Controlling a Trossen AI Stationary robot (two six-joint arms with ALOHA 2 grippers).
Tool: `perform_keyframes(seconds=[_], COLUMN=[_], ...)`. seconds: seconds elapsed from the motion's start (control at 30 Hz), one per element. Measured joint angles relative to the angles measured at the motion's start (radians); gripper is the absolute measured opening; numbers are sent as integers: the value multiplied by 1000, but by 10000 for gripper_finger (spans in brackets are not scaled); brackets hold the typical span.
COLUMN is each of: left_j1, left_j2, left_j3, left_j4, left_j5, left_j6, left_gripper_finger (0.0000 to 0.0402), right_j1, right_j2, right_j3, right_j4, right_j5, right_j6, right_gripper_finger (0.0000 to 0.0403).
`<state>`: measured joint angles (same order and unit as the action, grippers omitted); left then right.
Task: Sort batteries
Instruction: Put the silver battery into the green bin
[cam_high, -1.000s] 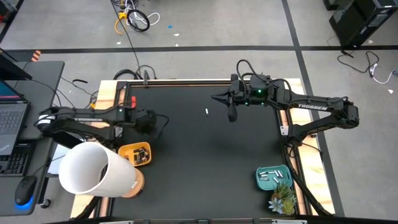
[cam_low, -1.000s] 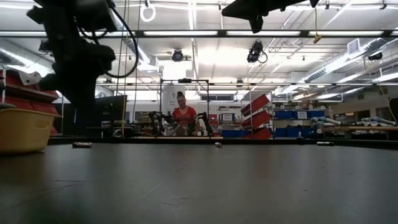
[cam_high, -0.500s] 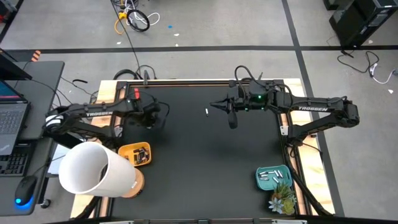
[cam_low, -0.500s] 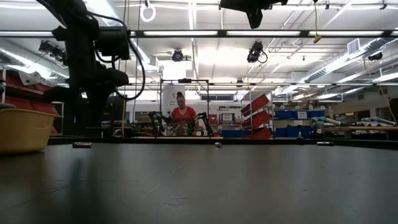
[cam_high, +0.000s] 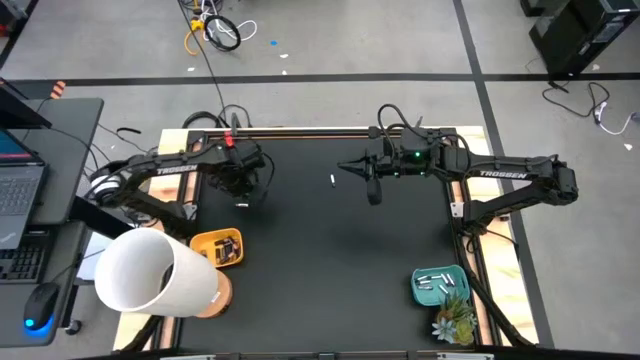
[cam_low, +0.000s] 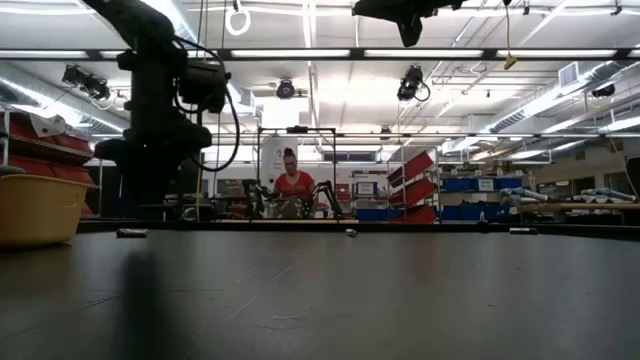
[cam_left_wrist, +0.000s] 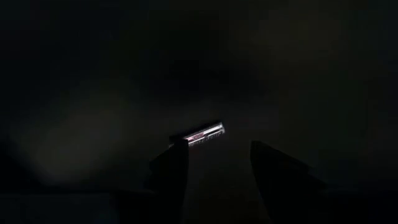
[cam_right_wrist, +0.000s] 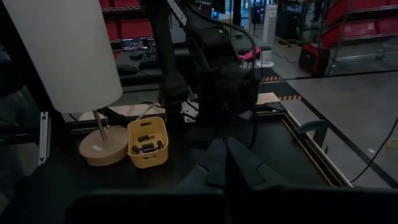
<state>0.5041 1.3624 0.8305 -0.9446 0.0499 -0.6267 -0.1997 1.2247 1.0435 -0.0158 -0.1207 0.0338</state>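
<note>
Over the mat's far-left area, left gripper (cam_left_wrist: 214, 168) hangs with fingers spread above a silver battery (cam_left_wrist: 202, 134) lying off-centre beside one fingertip; closing now risks knocking it away. Right gripper (cam_high: 347, 167), fingers pressed together, waits near a white battery (cam_high: 331, 180).

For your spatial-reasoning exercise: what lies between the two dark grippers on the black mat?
In the high view, one small white battery lies on the black mat between the left gripper and right gripper.

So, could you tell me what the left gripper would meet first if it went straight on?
Probably the battery lying on the black mat: the left gripper points down at it, fingers open, though the height above it is unclear.
</note>
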Motion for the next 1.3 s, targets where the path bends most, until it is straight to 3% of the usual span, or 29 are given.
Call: perform_keyframes(seconds=[0.33, 0.67, 0.87, 1.17, 1.3], left_j1=[-17, -88, -94, -94, -94], left_j2=[147, 172, 172, 172, 172], left_j3=[161, 149, 103, 41, 25], left_j4=[-100, -140, -169, -145, -102], left_j5=[-12, -20, -27, -144, -150], left_j6=[510, 939, 1040, 1046, 1046], left_gripper_finger=[188, 188, 188, 188, 188], right_j1=[0, 3, 3, 3, 3], right_j2=[0, 0, 0, 0, 0], right_j3=[0, 0, 0, 0, 0], right_j4=[0, 0, 0, 0, 0], right_j5=[0, 0, 20, 23, 23], right_j6=[5, 50, 48, 44, 43], right_gripper_finger=[0, 0, 0, 0, 0])
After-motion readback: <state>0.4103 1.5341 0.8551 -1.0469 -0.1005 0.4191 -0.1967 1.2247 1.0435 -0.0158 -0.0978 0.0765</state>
